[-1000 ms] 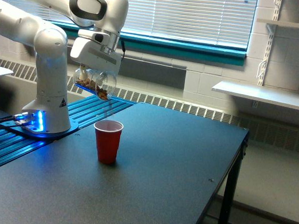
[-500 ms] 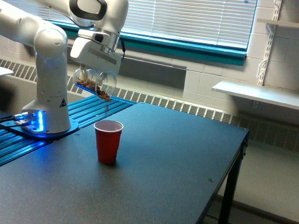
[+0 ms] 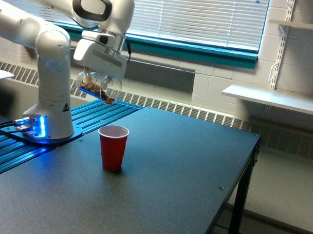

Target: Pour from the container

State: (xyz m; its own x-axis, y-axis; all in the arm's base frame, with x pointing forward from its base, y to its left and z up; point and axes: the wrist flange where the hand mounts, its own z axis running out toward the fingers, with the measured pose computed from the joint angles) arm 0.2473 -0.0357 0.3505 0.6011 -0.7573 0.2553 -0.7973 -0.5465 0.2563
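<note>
The container is a small clear plastic cup with brown and orange bits, held in the air and tipped so its mouth points toward the exterior view's right and down. The bits lie along its lower side near the lip. My gripper is shut on it from above. A red cup with a white inside stands upright on the dark table, below and slightly right of the container's mouth.
The dark table ends at the right edge, with floor beyond. The arm's white base stands on blue rails at the left. A white shelf and a window with blinds lie behind.
The container has hardly moved. The pile of bits near its lip looks slightly smaller and drawn back from the mouth.
</note>
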